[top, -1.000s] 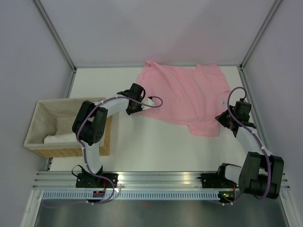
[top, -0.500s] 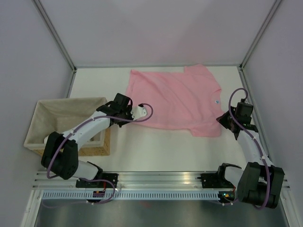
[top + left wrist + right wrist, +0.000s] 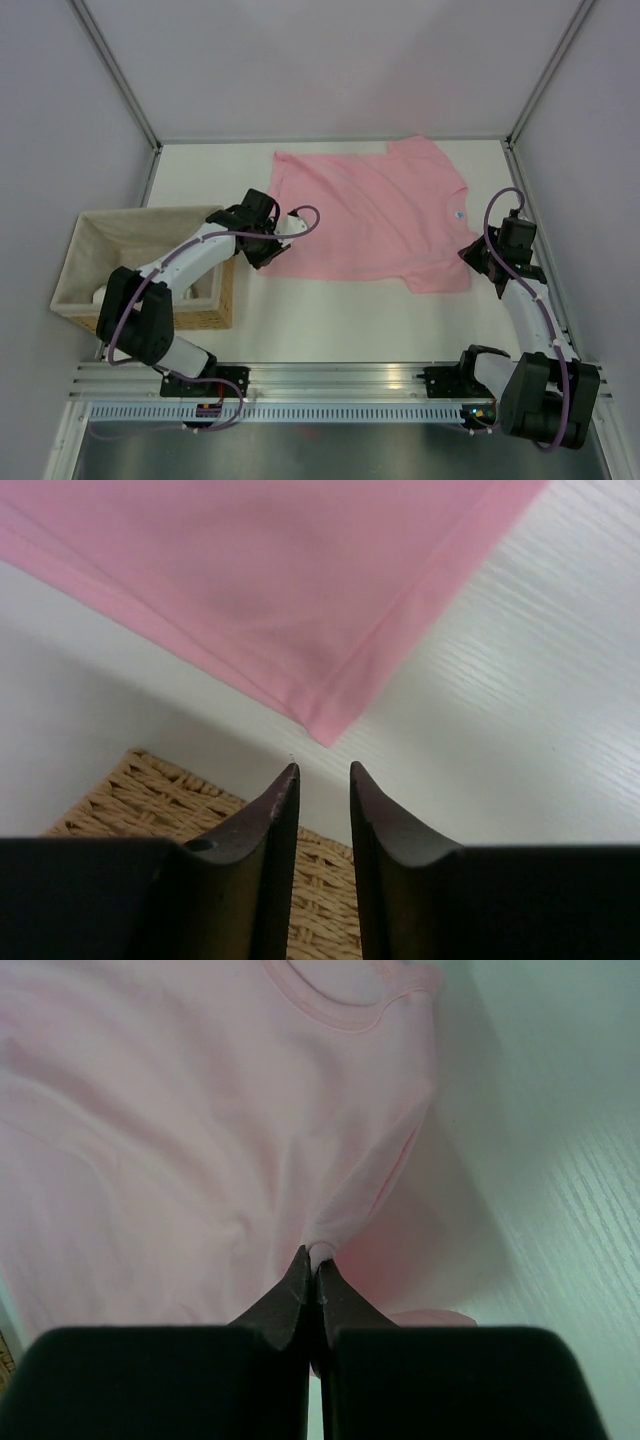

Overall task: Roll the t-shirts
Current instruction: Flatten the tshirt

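Right wrist: right claw (image 3: pixel 314 1263) clamps the pink t-shirt (image 3: pixel 180 1120), likely for flattening.
Left claw (image 3: pixel 322 772) gapes, empty.

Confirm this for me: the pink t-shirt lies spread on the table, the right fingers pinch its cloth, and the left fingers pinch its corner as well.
Not quite. The left fingers grip nothing: in the left wrist view they stand slightly apart, and the corner of the t-shirt lies just beyond their tips. The rest holds: the right fingers pinch the cloth.

Bright even light; wrist views softly blurred.
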